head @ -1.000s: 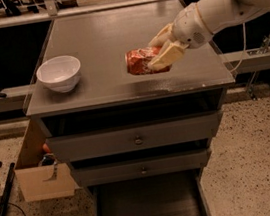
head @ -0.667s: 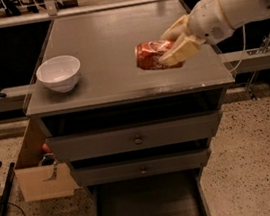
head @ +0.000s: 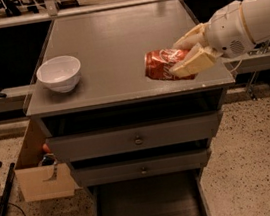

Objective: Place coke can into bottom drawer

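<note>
The coke can [head: 160,65], red-orange and dented, lies sideways in my gripper [head: 180,57] just above the right front part of the grey cabinet top [head: 114,37]. The cream fingers [head: 195,62] are shut on the can's right end, one above and one below. The white arm comes in from the right edge. The bottom drawer [head: 149,206] is pulled out below the cabinet front, its dark floor showing. It lies lower and to the left of the can.
A white bowl [head: 59,73] stands on the left front of the cabinet top. Two shut grey drawers with small knobs [head: 138,140] sit above the open drawer. A cardboard box [head: 38,170] stands at the cabinet's left. Speckled floor lies to the right.
The gripper with the can has drifted to the right and slightly towards the front edge of the cabinet top. The bowl and drawers have not moved.
</note>
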Robot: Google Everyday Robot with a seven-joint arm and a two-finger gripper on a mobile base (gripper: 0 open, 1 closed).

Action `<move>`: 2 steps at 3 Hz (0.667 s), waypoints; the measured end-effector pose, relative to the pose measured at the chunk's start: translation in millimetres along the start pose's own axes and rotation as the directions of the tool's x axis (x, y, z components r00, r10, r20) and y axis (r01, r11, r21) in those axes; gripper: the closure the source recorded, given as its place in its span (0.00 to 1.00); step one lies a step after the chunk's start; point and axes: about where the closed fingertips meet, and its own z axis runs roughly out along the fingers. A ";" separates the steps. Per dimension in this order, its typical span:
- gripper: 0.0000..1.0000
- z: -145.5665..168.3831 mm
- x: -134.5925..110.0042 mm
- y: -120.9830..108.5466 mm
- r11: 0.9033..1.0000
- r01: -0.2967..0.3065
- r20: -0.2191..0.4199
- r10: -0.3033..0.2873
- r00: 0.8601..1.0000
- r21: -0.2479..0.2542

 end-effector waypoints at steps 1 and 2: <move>1.00 -0.1 11.4 23.0 1.000 -0.017 -0.016 0.017 1.000 0.000; 1.00 -3.8 27.5 72.2 0.999 -0.055 -0.025 0.055 0.998 0.001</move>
